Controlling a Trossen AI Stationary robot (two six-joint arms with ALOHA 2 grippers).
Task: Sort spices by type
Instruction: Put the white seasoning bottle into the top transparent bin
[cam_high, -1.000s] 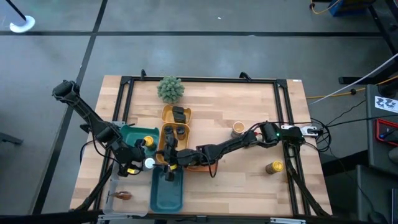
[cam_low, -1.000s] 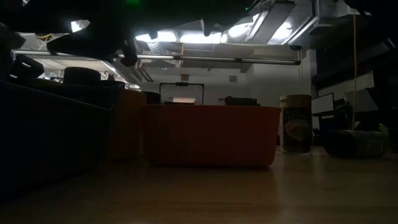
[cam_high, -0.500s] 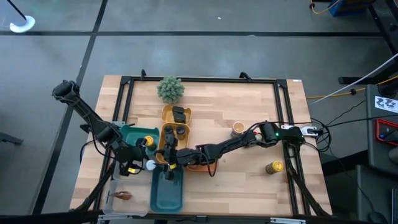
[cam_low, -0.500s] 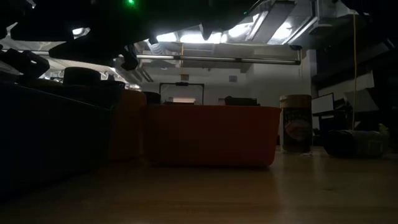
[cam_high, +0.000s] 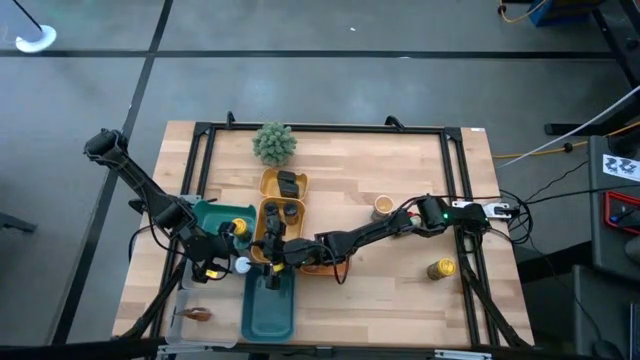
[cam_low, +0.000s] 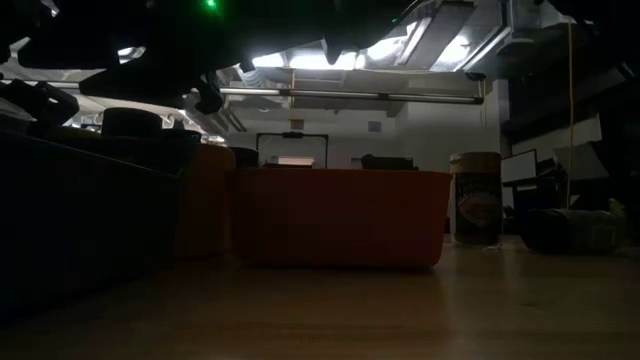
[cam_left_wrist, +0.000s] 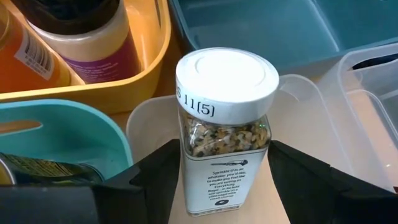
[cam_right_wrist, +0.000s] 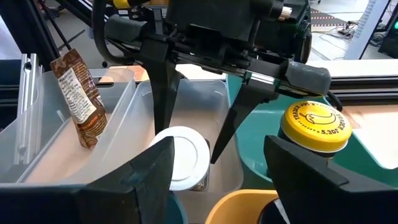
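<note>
A white-capped spice jar (cam_left_wrist: 225, 124) stands upright on its base in a clear tray (cam_left_wrist: 298, 99). My left gripper (cam_left_wrist: 224, 152) is open, with a finger close on each side of the jar's glass body. In the high view the jar (cam_high: 240, 265) sits between the green-teal tray (cam_high: 212, 214) and the blue-teal tray (cam_high: 270, 310). My right gripper (cam_right_wrist: 219, 142) is open and holds nothing. It hangs level over the near end of the yellow tray (cam_high: 283, 205) and faces my left gripper. A yellow-capped jar (cam_right_wrist: 314, 127) stands in the green-teal tray. A brown packet (cam_right_wrist: 78, 102) leans in another clear tray.
The yellow tray holds dark-capped jars (cam_high: 280, 212). An orange tray (cam_low: 340, 215) sits under my right arm. One jar (cam_high: 383, 207) stands on the bare wood, and a yellow-capped one (cam_high: 440, 268) lies at the right. A fuzzy green plant (cam_high: 273, 143) is at the far edge.
</note>
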